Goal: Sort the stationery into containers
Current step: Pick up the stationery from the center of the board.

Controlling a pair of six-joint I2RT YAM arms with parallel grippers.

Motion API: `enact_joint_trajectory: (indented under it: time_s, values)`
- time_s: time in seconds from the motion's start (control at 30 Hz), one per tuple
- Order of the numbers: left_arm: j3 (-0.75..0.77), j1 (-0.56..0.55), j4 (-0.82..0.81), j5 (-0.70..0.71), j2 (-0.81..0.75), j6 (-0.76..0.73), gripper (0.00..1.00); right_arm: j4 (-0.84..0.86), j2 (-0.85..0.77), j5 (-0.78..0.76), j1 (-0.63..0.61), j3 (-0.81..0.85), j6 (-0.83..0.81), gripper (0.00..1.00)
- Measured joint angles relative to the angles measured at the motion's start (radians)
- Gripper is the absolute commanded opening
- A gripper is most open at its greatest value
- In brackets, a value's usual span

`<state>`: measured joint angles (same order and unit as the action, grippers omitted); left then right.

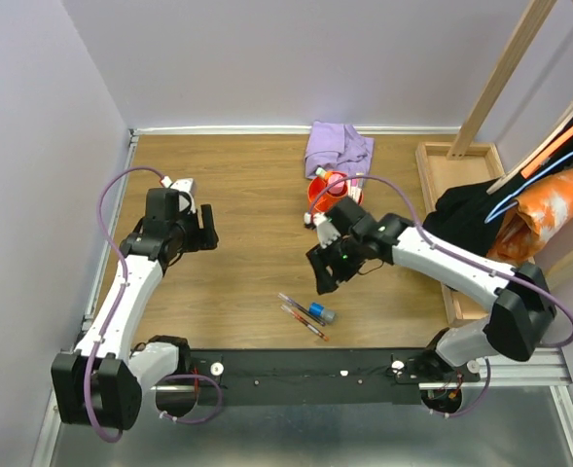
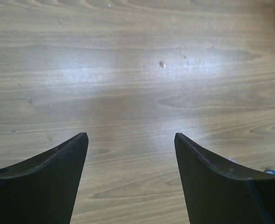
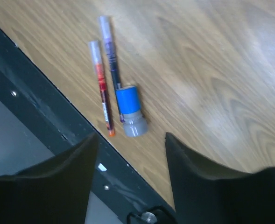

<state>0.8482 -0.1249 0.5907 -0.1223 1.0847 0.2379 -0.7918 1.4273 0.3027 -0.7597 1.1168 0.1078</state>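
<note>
Two thin pens lie side by side near the table's front edge, a red one (image 3: 102,91) (image 1: 304,322) and a purple one (image 3: 110,56) (image 1: 294,305). A short blue tube with a grey cap (image 3: 129,112) (image 1: 320,312) lies against them. The round orange cup (image 1: 327,191) stands at the back centre with a few items sticking out of it. My right gripper (image 3: 130,135) (image 1: 323,274) hangs open between the cup and the pens, with nothing between its fingers. Open and empty too, my left gripper (image 2: 130,135) (image 1: 208,230) hovers over bare wood at the left.
A lilac cloth (image 1: 339,146) lies crumpled behind the cup. A shallow wooden tray (image 1: 432,161) at the right holds black and orange bundles. A black rail (image 3: 39,98) runs along the table's front edge, just past the pens. Wooden slats lean at the back right.
</note>
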Motion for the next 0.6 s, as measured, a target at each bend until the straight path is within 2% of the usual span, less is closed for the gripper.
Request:
enact_joint_trajectory:
  time_s: [0.33,0.6]
  values:
    - [-0.023,0.082,-0.017,-0.001,-0.099,-0.005,0.88,0.15,0.114,-0.071,-0.212,-0.129,0.057,0.68]
    - [-0.04,0.093,-0.025,-0.015,-0.152,0.0,0.88,0.211,0.152,-0.114,-0.244,-0.129,0.034,0.66]
